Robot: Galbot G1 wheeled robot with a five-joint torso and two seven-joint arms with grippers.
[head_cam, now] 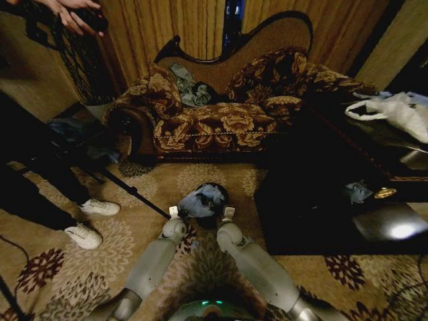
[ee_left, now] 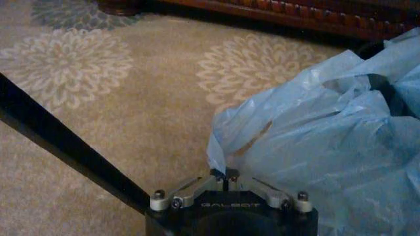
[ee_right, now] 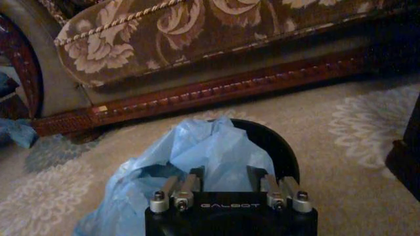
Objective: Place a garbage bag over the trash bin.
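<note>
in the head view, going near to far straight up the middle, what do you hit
left pincer and right pincer side by side → garbage bag bunched over the trash bin → bare carpet → sofa → curtain

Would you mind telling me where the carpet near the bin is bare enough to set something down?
Bare carpet lies between the trash bin and the sofa, and left toward the dark pole. It is crowded at the bin, where both grippers meet the garbage bag.
</note>
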